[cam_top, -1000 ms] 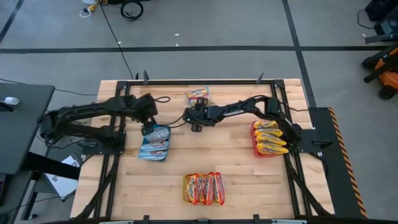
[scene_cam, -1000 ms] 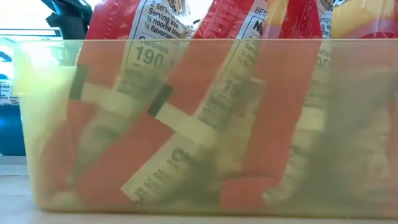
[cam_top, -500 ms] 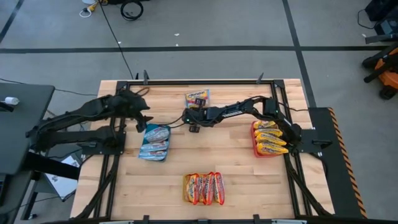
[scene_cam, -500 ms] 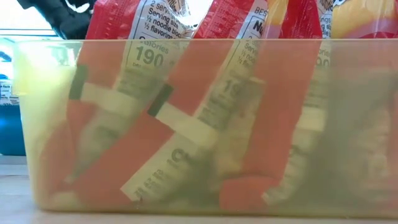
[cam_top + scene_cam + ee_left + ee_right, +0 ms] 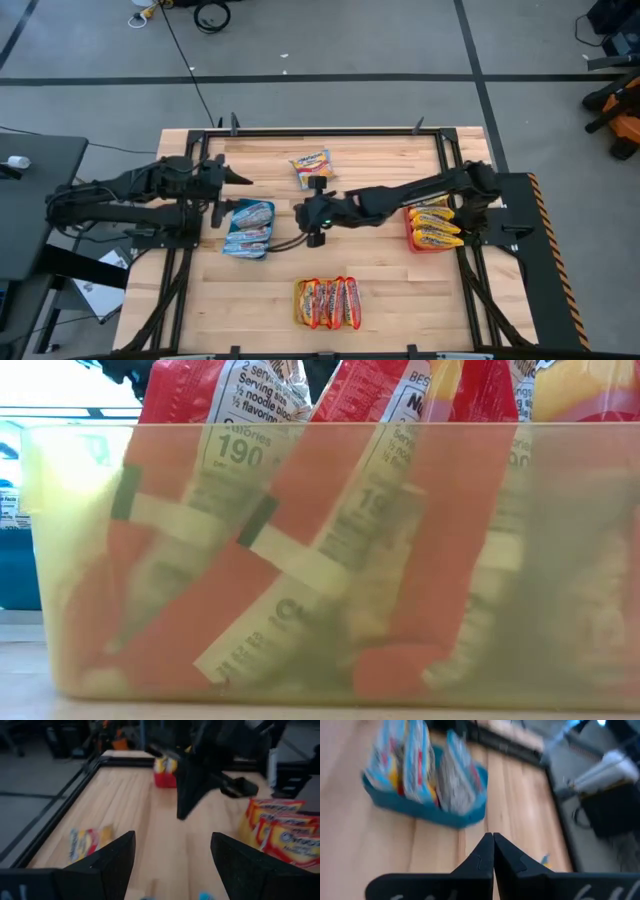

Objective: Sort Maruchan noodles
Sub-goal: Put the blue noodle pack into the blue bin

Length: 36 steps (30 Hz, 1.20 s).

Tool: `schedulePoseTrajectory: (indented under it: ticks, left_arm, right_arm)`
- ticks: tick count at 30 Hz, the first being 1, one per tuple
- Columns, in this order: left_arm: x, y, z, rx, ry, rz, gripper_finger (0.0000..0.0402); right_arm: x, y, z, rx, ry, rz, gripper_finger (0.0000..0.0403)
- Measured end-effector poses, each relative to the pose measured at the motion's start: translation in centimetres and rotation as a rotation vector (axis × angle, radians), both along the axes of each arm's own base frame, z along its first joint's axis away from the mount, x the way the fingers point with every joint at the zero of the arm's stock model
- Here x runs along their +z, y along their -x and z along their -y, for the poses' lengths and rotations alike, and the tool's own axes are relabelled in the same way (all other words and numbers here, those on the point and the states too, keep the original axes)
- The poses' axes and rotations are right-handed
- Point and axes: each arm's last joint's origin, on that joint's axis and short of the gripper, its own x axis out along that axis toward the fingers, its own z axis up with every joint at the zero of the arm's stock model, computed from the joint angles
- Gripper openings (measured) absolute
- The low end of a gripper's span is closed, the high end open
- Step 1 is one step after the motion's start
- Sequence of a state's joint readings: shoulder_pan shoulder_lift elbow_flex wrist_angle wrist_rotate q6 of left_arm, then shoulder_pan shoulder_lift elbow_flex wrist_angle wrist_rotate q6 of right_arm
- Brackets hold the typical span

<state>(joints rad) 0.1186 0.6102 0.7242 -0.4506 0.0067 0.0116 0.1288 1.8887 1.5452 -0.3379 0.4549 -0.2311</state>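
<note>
The wooden table (image 5: 380,270) carries both dark arms and three trays of Maruchan noodles; the left arm reaches in from the table's left edge, its left gripper (image 5: 232,180) hanging high above the table by the blue tray's back-left corner, fingers (image 5: 107,862) spread wide and holding nothing; the right arm stretches from the right edge across the middle, its right gripper (image 5: 312,212) sitting between the blue tray and the red tray (image 5: 432,222), fingers (image 5: 479,862) pressed tip to tip with nothing between them.

The yellow tray (image 5: 60,560) at the front edge fills the low view; through its cloudy wall stand the red-orange packets (image 5: 300,550), their back labels reading "190", "2 servings", "Serving size", "½ noodle block" and "½ flavoring"; from above they show as a row of four (image 5: 328,302).

The blue tray holds silvery-white and blue packets (image 5: 420,765), standing on edge; the red tray holds yellow-orange packets (image 5: 434,226), print too small to read.

One loose yellow-and-red packet (image 5: 311,165) lies flat on the bare wood near the back edge, apart from every tray and both grippers; its lettering cannot be read.
</note>
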Motion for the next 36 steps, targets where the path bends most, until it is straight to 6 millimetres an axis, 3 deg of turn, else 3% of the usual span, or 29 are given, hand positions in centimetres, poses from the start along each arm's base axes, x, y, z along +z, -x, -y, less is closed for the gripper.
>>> schedulePoseTrajectory:
  ticks: [8,13,17,22,28,31,36]
  left_arm:
    - [-0.7,-3.5,1.1,-0.110,-0.054,-0.020,0.0288]
    - [-1.1,-5.8,1.8,-0.222,-0.125,0.009,0.0299]
    - [-1.5,-7.1,2.2,-0.260,-0.136,0.022,0.0299]
    - [-2.0,-7.0,1.7,-0.095,-0.195,-0.052,0.0299]
    - [-1.5,-5.3,1.6,-0.066,-0.188,-0.070,0.0299]
    - [-1.6,-4.3,1.6,-0.064,-0.174,-0.099,0.0299]
    - [-2.2,-3.2,1.6,-0.061,-0.151,-0.191,0.0299]
  right_arm:
    - [6.6,3.4,-2.6,0.206,-0.077,0.163,0.0004]
    - [8.5,4.9,-4.6,0.310,-0.164,0.229,0.0004]
    - [8.5,5.4,-5.6,0.239,-0.086,0.218,0.0004]
    - [5.5,3.3,-4.3,0.051,0.034,0.146,0.0020]
    - [-2.1,-1.5,-1.6,-0.046,0.068,0.041,0.0083]
    - [-5.8,-3.0,0.5,-0.159,0.134,-0.041,0.0123]
    - [-9.5,-4.0,4.7,-0.315,0.235,-0.158,0.0190]
